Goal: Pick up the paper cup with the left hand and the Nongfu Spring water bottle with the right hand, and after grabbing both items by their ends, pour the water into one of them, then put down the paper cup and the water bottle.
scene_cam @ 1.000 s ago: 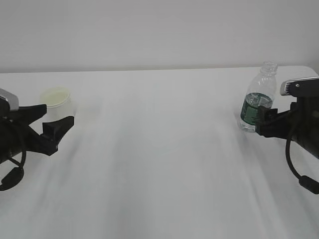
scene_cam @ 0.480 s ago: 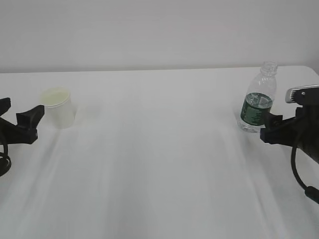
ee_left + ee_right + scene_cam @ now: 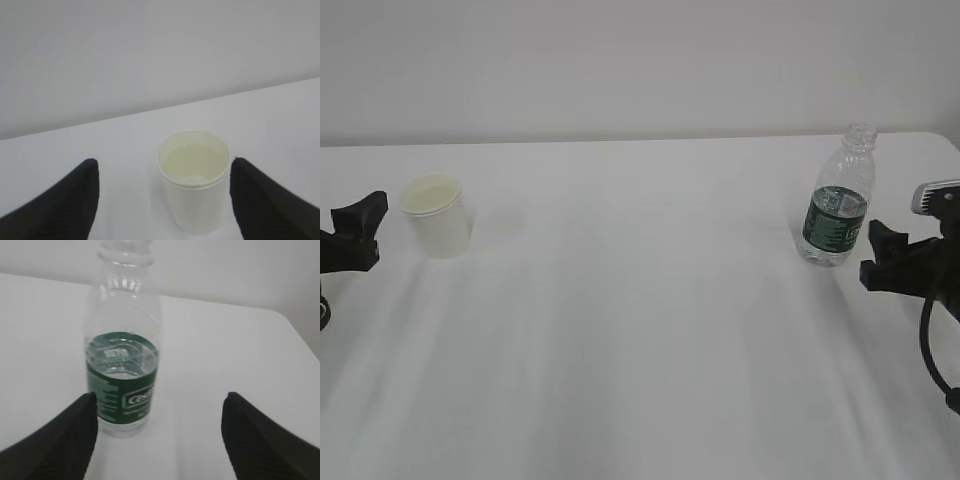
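The paper cup (image 3: 437,216) stands upright on the white table (image 3: 640,330) toward its left side, rim up, with the water (image 3: 192,164) showing pale yellowish inside it; in the left wrist view the cup sits between the two dark fingers (image 3: 60,205) with bare table on either side, touching neither. The left gripper (image 3: 355,235) hangs at the left edge of the exterior view, just beside the cup and apart from it, its jaws spread wide and holding nothing; nothing lies between it and the cup.

The Nongfu Spring water bottle (image 3: 837,200) stands upright toward the table's right side, capless, its dark green label band around the middle and clear water low inside; it is well apart from the cup, with open tabletop between them. The right gripper (image 3: 895,262) sits near the bottle on its right, not touching it; its jaws also stand wide and empty, and in the right wrist view the bottle is left of centre, close to the left finger (image 3: 50,440). A plain pale wall (image 3: 640,60) rises behind the table.
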`<state>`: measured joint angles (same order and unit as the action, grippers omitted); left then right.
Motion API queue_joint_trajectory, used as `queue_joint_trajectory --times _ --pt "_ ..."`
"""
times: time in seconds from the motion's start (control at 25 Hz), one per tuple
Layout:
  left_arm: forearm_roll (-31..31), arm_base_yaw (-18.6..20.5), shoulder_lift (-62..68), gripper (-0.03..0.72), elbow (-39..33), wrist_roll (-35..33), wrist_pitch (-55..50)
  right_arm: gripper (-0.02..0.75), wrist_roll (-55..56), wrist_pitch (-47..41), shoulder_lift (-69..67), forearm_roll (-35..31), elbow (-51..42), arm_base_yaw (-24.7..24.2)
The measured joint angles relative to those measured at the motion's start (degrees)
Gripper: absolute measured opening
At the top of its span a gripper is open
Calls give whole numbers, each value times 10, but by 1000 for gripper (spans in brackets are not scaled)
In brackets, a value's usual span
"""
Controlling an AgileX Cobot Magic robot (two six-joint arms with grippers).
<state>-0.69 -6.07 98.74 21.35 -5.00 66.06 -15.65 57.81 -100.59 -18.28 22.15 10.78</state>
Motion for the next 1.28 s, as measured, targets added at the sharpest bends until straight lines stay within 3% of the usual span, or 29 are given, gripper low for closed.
queue_joint_trajectory --times 0.24,0.44,0.88,1.28 --pt "0 0 -7 587 0 -1 0 589 42 8 0 140 -3 0" --pt "0 0 -8 587 0 -1 0 589 72 64 1 248 -37 0" --pt "0 0 -63 587 -28 -1 0 589 124 72 1 210 -75 0" --pt "0 0 -203 582 -37 -1 -7 589 145 75 43 207 -76 0"
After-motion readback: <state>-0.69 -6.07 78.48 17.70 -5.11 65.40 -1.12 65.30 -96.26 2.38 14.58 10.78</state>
